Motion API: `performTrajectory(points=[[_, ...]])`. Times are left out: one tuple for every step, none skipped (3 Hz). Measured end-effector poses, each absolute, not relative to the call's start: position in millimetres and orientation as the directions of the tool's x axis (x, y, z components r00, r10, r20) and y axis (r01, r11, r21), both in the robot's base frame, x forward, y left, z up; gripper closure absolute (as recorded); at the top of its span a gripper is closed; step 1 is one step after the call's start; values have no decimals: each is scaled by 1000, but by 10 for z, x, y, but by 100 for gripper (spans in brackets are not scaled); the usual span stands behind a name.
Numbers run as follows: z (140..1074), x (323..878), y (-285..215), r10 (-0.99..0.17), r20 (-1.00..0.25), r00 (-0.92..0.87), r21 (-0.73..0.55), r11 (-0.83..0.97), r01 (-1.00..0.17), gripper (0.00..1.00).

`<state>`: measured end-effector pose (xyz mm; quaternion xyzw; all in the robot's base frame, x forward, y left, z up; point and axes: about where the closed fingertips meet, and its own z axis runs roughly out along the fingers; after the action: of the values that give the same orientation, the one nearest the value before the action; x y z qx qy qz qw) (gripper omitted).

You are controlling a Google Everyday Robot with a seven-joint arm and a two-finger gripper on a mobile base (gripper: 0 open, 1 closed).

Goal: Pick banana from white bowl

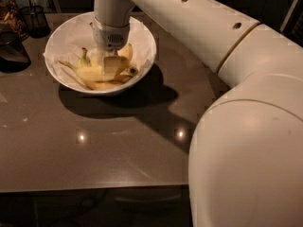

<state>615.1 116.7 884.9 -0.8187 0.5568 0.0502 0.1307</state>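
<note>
No legible text, label, brand, number or sign is found on any surface. The gripper (112, 67) is positioned inside the white bowl (60, 31), directly above the banana (91, 74).

High view along arm (189, 18), down to end effector (111, 69) in white bowl (147, 51)

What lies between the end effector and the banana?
Nothing visible in the camera view: the end effector is down inside the white bowl, right at the banana.
</note>
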Motion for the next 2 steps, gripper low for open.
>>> performTrajectory(points=[[8850,6151,1167,-899,-228,375,-158,-346,-925,100],[8970,6122,1130,-909,-215,358,-181,-323,-929,100]])
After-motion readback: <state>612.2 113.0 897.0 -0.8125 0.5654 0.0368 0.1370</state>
